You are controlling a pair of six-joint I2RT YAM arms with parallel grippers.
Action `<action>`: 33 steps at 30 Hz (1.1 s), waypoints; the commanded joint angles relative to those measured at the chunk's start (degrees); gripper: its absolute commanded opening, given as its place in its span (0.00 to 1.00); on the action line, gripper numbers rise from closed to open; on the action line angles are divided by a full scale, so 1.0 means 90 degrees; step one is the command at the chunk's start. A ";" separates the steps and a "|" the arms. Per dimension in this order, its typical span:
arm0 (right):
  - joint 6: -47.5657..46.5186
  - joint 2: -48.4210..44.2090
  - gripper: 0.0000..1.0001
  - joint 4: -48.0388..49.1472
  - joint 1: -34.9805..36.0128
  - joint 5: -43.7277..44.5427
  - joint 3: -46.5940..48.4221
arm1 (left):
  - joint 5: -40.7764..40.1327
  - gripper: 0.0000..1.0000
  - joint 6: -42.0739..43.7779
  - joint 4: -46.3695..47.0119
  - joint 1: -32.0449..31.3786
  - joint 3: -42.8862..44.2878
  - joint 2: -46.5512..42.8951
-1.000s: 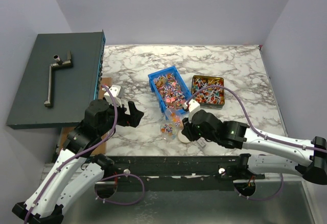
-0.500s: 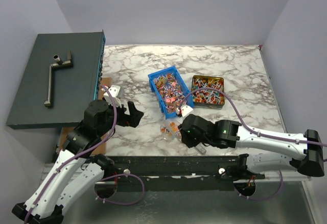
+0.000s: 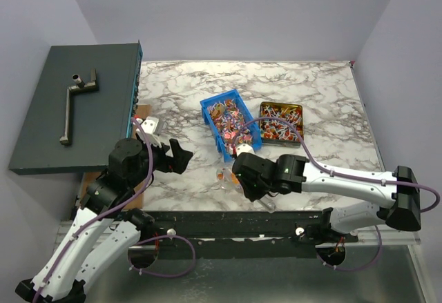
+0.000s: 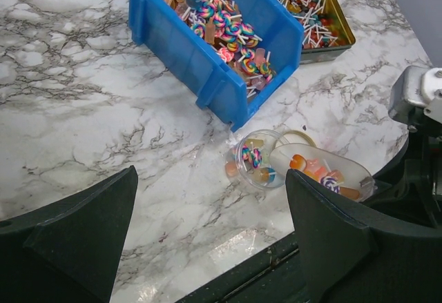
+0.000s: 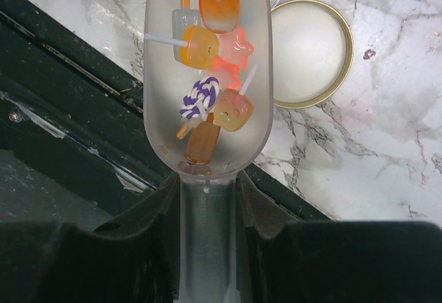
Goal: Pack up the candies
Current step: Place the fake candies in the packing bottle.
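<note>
**Scoop loaded, cup nearly bare: candy packing at an early stage**

We take the blue plastic bin as landmark. It is heaped with the candies, small sweets on sticks in mixed bright wrappers. A rectangular gold tin just right of it holds more. Just off the bin's near end lies a clear plastic cup, apparently standing upright with only a few sweets inside. A round gold-rimmed lid rests flat beside the cup. The right gripper is clamped on the handle of a translucent plastic scoop, which carries a small load, its tip close to the cup. The left gripper hovers left of the bin's near end, jaws spread wide and holding nothing.

We judge the task barely begun. One scoopful awaits transfer, nearly all the stock sits in bin and tin, and the cup is upright but not capped.

The right wrist view alone shows the load piece by piece, and the grip on the handle. The overhead view largely hides the scoop beneath the arm. The left wrist view best shows the cup's contents. Only the overhead view shows both arms, and a dark grey slab well left of the bin.
</note>
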 commanded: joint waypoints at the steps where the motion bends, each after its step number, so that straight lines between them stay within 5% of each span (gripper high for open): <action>1: 0.0287 0.0310 0.01 -0.0623 0.0046 -0.0144 0.0460 | 0.0251 0.90 0.0007 0.0076 0.0047 -0.0087 -0.0152; 33: 0.0047 0.1571 0.01 -0.2448 -0.0842 -0.1702 0.2226 | 0.0381 0.90 -0.0008 0.0097 -0.0117 -0.0102 -0.0640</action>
